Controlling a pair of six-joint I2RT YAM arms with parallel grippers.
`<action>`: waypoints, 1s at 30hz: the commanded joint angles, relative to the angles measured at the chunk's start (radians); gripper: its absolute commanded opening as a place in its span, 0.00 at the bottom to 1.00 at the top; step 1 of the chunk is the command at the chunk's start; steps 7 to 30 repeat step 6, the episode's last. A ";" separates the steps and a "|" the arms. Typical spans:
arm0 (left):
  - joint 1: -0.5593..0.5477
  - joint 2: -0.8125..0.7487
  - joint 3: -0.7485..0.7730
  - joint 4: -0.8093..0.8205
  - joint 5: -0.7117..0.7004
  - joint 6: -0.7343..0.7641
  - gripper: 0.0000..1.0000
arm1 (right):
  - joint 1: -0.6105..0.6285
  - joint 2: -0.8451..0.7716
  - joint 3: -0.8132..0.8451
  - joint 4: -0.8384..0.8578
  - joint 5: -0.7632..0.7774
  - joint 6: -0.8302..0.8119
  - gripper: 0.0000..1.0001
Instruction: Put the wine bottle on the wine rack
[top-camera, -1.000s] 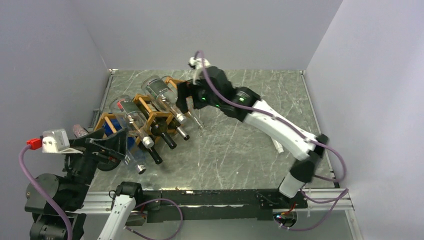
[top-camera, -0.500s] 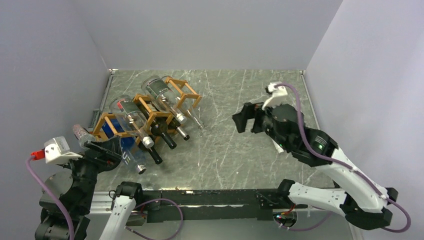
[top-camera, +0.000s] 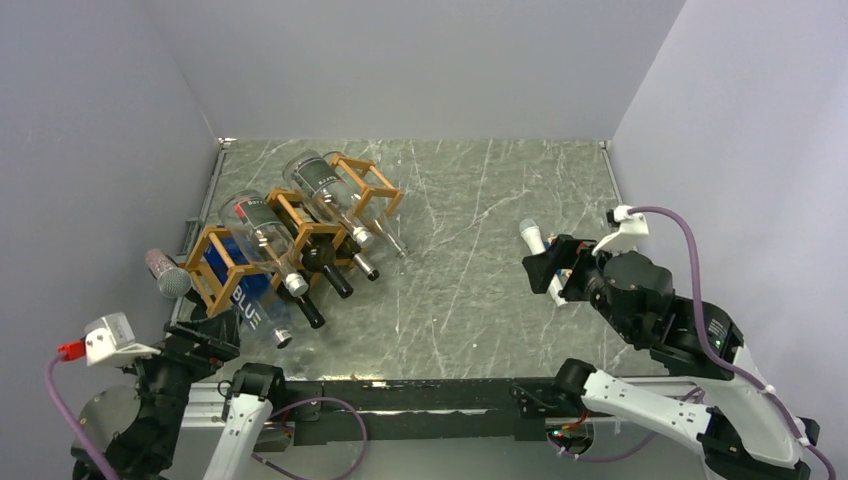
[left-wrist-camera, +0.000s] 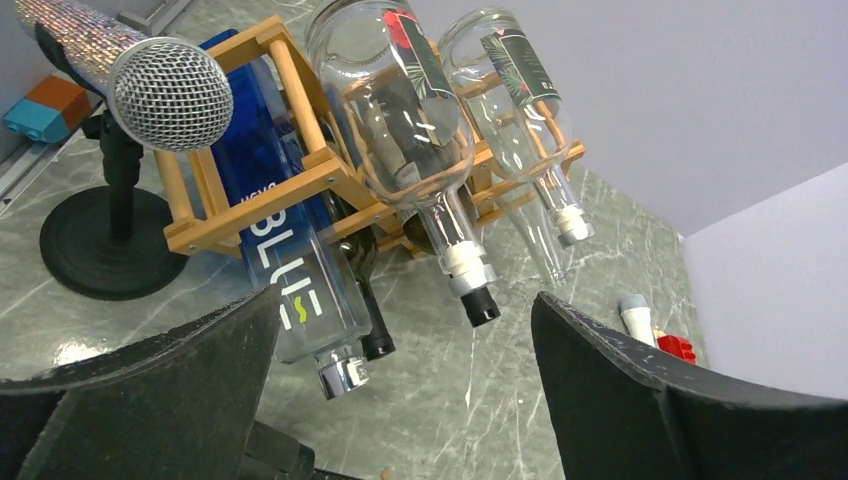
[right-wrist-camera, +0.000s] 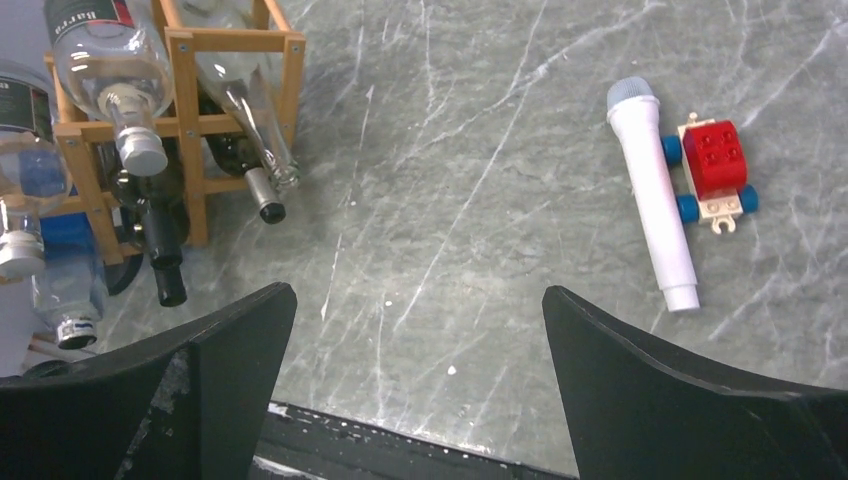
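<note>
Top external view, near edge first: both arms hold their jaws high at the counter's near edge. In the wrist views the left jaws and the right jaws each stand wide apart with nothing between them.

Just beyond the left jaws, the rack (top-camera: 213, 262) slants from the near-left corner toward the far middle. Every bottle in sight lies in it, necks jutting toward the counter's middle:
- a blue bottle (left-wrist-camera: 285, 260) in the nearest cell
- dark bottles (top-camera: 330, 272) low down, one of them probably the wine bottle
- clear bottles (left-wrist-camera: 400, 130) on top

No bottle lies loose. A silver mic (left-wrist-camera: 150, 85) stands at the left edge. A white mic (right-wrist-camera: 655, 190) and a red car (right-wrist-camera: 715, 160) lie toward the right edge.

I judge the placing done. Any next move calls only for keeping both arms clear of the necks.
</note>
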 joint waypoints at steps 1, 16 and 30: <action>-0.001 -0.018 0.064 -0.060 -0.007 -0.020 0.99 | -0.002 -0.053 0.031 -0.064 0.021 0.037 1.00; -0.002 -0.018 0.088 -0.084 -0.014 -0.012 0.99 | -0.002 -0.098 0.022 -0.049 0.023 0.032 1.00; -0.002 -0.018 0.088 -0.084 -0.014 -0.012 0.99 | -0.002 -0.098 0.022 -0.049 0.023 0.032 1.00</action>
